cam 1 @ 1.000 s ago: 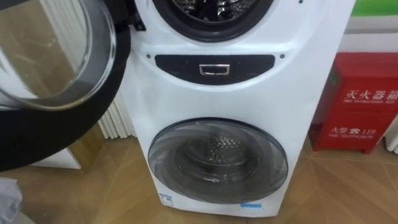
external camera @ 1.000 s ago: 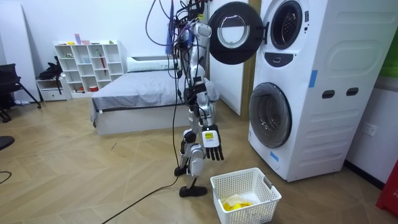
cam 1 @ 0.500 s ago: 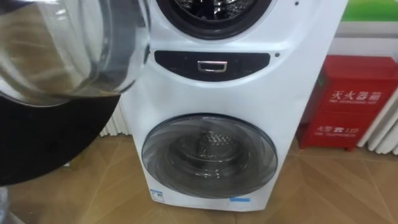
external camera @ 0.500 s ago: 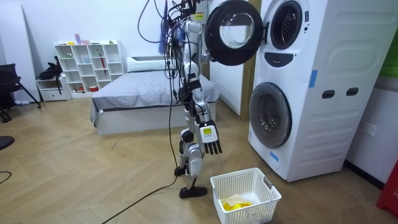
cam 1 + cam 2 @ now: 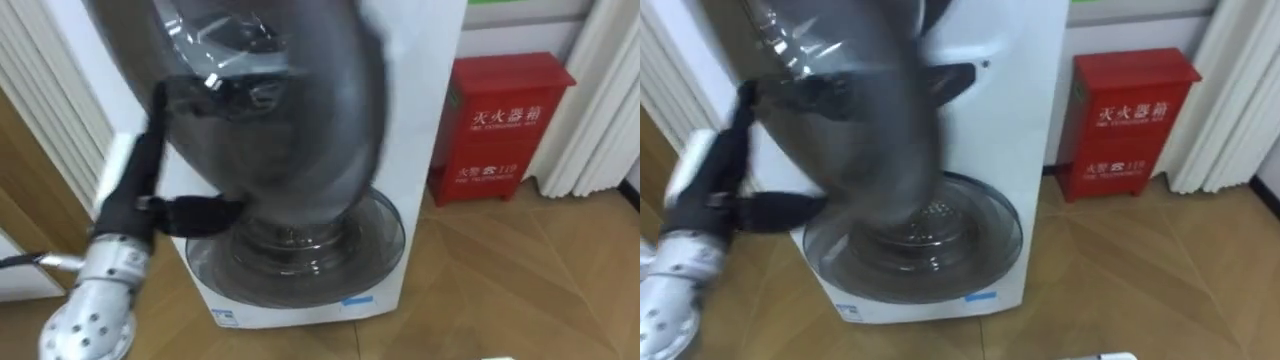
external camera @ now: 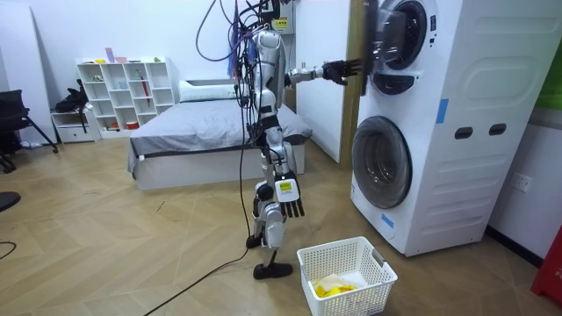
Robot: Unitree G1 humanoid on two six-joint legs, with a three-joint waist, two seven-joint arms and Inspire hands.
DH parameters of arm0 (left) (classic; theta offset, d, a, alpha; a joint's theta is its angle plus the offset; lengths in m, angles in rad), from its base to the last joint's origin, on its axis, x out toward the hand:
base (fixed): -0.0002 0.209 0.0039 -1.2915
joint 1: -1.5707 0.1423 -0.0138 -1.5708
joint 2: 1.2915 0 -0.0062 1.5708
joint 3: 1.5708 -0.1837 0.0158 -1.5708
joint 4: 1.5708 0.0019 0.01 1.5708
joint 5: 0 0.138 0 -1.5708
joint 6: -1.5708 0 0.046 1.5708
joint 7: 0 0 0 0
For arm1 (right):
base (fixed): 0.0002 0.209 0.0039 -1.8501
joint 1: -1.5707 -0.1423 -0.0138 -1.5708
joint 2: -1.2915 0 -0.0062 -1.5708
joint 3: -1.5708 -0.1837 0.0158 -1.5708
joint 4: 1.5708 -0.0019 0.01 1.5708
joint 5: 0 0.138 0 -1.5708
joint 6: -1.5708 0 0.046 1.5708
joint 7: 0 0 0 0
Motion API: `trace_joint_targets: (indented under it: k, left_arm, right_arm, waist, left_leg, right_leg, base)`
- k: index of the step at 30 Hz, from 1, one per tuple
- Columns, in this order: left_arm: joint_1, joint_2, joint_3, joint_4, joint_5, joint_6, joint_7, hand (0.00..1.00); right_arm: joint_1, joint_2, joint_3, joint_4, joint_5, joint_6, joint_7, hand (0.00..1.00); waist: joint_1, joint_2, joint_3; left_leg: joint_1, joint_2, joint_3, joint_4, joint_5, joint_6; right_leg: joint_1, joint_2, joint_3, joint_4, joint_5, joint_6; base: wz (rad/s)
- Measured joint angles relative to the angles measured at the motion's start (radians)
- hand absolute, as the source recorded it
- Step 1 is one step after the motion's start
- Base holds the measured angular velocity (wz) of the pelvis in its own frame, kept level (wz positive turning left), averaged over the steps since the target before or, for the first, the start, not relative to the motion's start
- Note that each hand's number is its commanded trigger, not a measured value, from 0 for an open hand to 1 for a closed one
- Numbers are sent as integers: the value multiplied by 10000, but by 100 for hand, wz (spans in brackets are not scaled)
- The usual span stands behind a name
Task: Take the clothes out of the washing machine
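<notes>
Left hand (image 5: 148, 200): fingers straight, pressing upper door (image 5: 280, 120) at its 8 o'clock edge.
Right hand (image 6: 285, 195): hanging, relaxed, empty.
Clothes: yellow piece (image 6: 332, 284) in basket (image 6: 360, 301), 4 o'clock from robot, room view.
Progress: unloading seemingly done; door not latched.

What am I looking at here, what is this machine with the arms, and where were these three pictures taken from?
It is a robot on two legs, with two arms and hands, doing laundry. The room view comes from a camera standing across the room: the robot stands before two stacked washing machines, a bed behind it. Its left hand is raised to the round door of the upper one; whether it grips the door I cannot tell. Its right hand hangs open at its side, holding nothing. A white basket stands on the floor near its feet, with something yellow inside. The two eye views come from a camera in the robot's head, so they show almost the same: that door close up, the lower door beneath it, and a red box by the wall.
</notes>
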Motion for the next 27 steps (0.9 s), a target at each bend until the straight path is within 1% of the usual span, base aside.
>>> trace_joint_targets:
  k: [2, 3, 4, 5, 7, 8, 9, 12, 14, 15, 16, 17, 18, 19, 20, 21, 22, 23, 24, 25, 26, 27]
  left_arm:
    - [-267, -6, -441, 1, -26, -7, -349, 0]
    - [-411, -6, -699, 10, -124, -8, -543, 0]
    - [-484, -13, -804, 9, -147, -15, -633, 0]
    - [-629, -24, -975, 16, -199, -18, -747, 0]
    - [-746, -25, -1088, 46, -207, -17, -903, 0]
    - [-802, -74, -1093, 148, -206, -17, -971, 0]
    - [-912, -169, -1093, 382, -337, -15, -989, 0]
    - [-1085, -278, -1098, 1155, -608, -19, -992, 0]
    - [-1051, -511, -1119, 2157, -596, 29, -992, 0]
    - [-884, -650, -1119, 2670, -562, 13, -990, 0]
    - [-718, -697, -1120, 2942, -564, -16, -990, 0]
    - [-224, -779, -1122, 3752, -528, -262, -981, 0]
    - [10, -837, -1112, 4212, -518, -341, -959, 0]
    - [623, -964, -1077, 5175, -394, -354, -928, 0]
    - [1282, -988, -1077, 6208, -41, -397, -921, 0]
    - [1793, -1001, -1020, 7527, 328, -419, -916, 0]
    - [2041, -1024, -891, 8144, 532, -404, -912, 0]
    - [2553, -1028, -526, 9059, 909, -400, -828, 0]
    - [2974, -1027, -34, 9923, 1031, -481, -617, 0]
    - [3112, -1025, 230, 10455, 1012, -566, -461, 0]
    - [3346, -1007, 783, 11490, 1035, -696, -59, 0]
    - [3528, -963, 1267, 12390, 1035, -857, 425, 0]
  right_arm:
    - [-115, 5, 263, 2, 16, 1, -10, 0]
    - [-168, 12, 417, -6, 113, -7, -20, 0]
    - [-186, 14, 475, -9, 182, -13, -25, 0]
    - [-213, 15, 511, -15, 267, -15, -78, 0]
    - [-279, 17, 518, -16, 395, -12, -125, 0]
    - [-319, 29, 518, -16, 392, 9, -159, 0]
    - [-328, 44, 572, -16, 432, 21, -229, 0]
    - [-365, 44, 675, -16, 536, 124, -356, 0]
    - [-341, 43, 682, -12, 708, 241, -498, 0]
    - [-311, 44, 686, -1, 830, 268, -575, 0]
    - [-297, 46, 686, -5, 915, 305, -586, 0]
    - [-264, 74, 685, -21, 1024, 381, -637, 0]
    - [-212, 107, 681, -55, 1118, 390, -672, 0]
    - [-92, 223, 657, -127, 1387, 375, -767, 0]
    - [-44, 367, 661, -128, 1579, 375, -855, 0]
    - [-5, 479, 659, -122, 1835, 362, -893, 0]
    - [35, 533, 660, -129, 1995, 332, -884, 0]
    - [127, 640, 665, -138, 2217, 308, -849, 0]
    - [260, 729, 660, -133, 2300, 292, -828, 0]
    - [328, 741, 656, -86, 2372, 266, -795, 0]
    - [392, 740, 603, -50, 2434, 232, -723, 0]
    - [452, 727, 595, -84, 2438, 176, -634, 0]
  waist:
    - [-23, 3, 1]
    - [-68, 12, 0]
    - [-72, 24, -1]
    - [-115, 54, 19]
    - [-264, 77, 36]
    - [-306, 92, 45]
    - [-332, 98, 51]
    - [-333, 99, 79]
    - [-389, 99, 79]
    - [-363, 97, 80]
    - [-326, 95, 81]
    - [-265, 80, 75]
    - [-264, 54, 59]
    - [-246, -30, 23]
    - [-204, -165, 36]
    - [-147, -267, 2]
    - [-107, -337, -16]
    - [39, -508, -11]
    - [260, -686, -14]
    - [344, -690, 8]
    - [542, -739, -38]
    - [727, -758, -73]
  left_leg:
    - [125, 6, 82, -43, 0, -1]
    - [174, 19, 219, -53, 0, -1]
    - [174, 19, 233, -59, 0, -1]
    - [175, 19, 273, -69, 0, -1]
    - [173, 34, 412, -80, 1, -2]
    - [182, 51, 473, -79, 1, -2]
    - [205, 63, 502, -85, 0, -3]
    - [289, 79, 536, -137, -5, -11]
    - [317, 77, 487, -225, -28, -48]
    - [353, 88, 496, -285, -23, -51]
    - [366, 89, 507, -300, -23, -51]
    - [475, 66, 547, -360, -25, -58]
    - [506, 50, 552, -364, -32, -71]
    - [576, 61, 543, -363, -50, -101]
    - [640, 102, 537, -363, -79, -150]
    - [659, 141, 519, -348, -107, -197]
    - [669, 156, 508, -342, -113, -208]
    - [669, 216, 500, -320, -155, -277]
    - [696, 260, 498, -328, -183, -322]
    - [716, 283, 494, -329, -197, -341]
    - [776, 323, 466, -331, -227, -382]
    - [847, 353, 471, -331, -247, -410]
  right_leg:
    - [15, 8, 101, -1, -1, 0]
    - [48, 11, 109, 1, -1, 0]
    - [69, 11, 112, 1, -1, 0]
    - [54, 12, 116, -6, -1, 1]
    - [14, 20, 158, -8, -2, 1]
    - [4, 31, 182, -6, -2, 0]
    - [-1, 47, 239, 0, -2, 0]
    - [-2, 90, 370, 15, 1, -7]
    - [1, 105, 329, 31, 0, -13]
    - [-1, 112, 344, 32, -1, -13]
    - [0, 118, 368, 27, -1, -14]
    - [36, 137, 408, 26, -16, -37]
    - [58, 144, 404, 24, -32, -54]
    - [112, 177, 414, 13, -67, -84]
    - [212, 223, 410, -3, -96, -115]
    - [258, 266, 390, -49, -114, -139]
    - [293, 281, 368, -128, -111, -143]
    - [286, 336, 333, -179, -113, -162]
    - [279, 385, 339, -179, -119, -175]
    - [299, 402, 289, -180, -117, -177]
    - [348, 432, 79, -156, -116, -180]
    - [395, 451, 27, -155, -106, -193]
  base:
    - [-20]
    - [-21]
    - [-14]
    - [-10]
    - [-12]
    - [-14]
    - [-13]
    - [-12]
    - [0]
    - [0]
    - [-13]
    - [-13]
    - [-10]
    - [-4]
    - [0]
    - [0]
    - [5]
    - [0]
    - [0]
    - [0]
    - [0]
    - [0]
